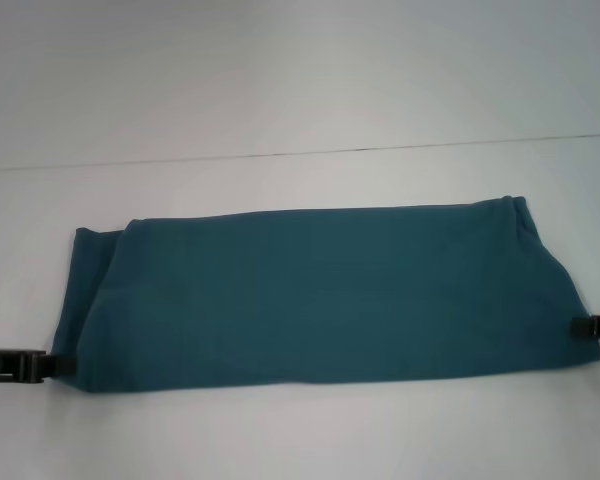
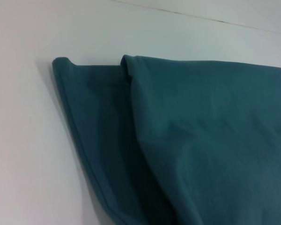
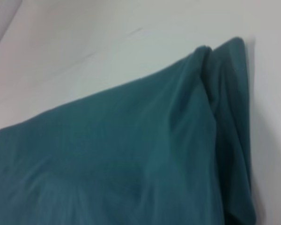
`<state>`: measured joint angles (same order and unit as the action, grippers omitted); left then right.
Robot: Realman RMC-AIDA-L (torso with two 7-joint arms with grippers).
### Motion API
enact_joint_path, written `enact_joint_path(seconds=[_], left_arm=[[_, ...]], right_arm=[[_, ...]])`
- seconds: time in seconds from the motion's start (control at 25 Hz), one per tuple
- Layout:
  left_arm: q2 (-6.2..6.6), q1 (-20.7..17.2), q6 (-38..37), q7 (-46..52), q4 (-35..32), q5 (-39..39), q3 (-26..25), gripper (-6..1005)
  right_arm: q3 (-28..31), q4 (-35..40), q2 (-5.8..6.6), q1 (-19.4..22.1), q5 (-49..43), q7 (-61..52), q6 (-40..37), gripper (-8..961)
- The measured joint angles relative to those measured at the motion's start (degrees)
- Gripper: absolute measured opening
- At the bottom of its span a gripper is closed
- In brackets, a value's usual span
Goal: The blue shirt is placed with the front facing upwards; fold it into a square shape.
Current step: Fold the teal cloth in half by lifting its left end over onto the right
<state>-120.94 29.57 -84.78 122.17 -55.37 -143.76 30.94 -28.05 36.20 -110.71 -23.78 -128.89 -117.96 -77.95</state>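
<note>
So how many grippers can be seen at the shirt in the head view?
2. The left gripper is at the near left corner of the blue shirt; the right gripper is at its right edge. Their fingers are partly out of sight.

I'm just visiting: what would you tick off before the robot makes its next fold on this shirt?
1. The blue shirt is already a long band on the table: ok.
2. Left gripper at the shirt's left near corner: ok.
3. Right gripper at the right near edge: ok.
4. Both grippers actually pinching cloth: cannot tell.
5. Top layer flat: not ok, both ends show offset layers and creases.
</note>
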Motion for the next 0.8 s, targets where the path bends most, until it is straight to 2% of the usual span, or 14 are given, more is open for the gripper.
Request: enact_joint_path(seconds=[0.16, 0.4, 0.8], left_arm=[[0.0, 0.2, 0.0, 0.0, 0.2, 0.0, 0.0, 127], [0.01, 0.5, -0.2, 2.0, 0.0, 0.3, -0.3, 141], [0.31, 0.8, -1.4, 4.3, -1.2, 0.3, -0.5, 165]], right_arm=[[1.0, 3.2, -0.51, 0.7, 2.0, 0.0, -0.7, 329], [2.2, 4.5, -0.66, 1.0, 5.5, 2.6, -2.8, 570], [2.3, 4.1, -1.51, 0.3, 8.2, 6.1, -2.9, 781]])
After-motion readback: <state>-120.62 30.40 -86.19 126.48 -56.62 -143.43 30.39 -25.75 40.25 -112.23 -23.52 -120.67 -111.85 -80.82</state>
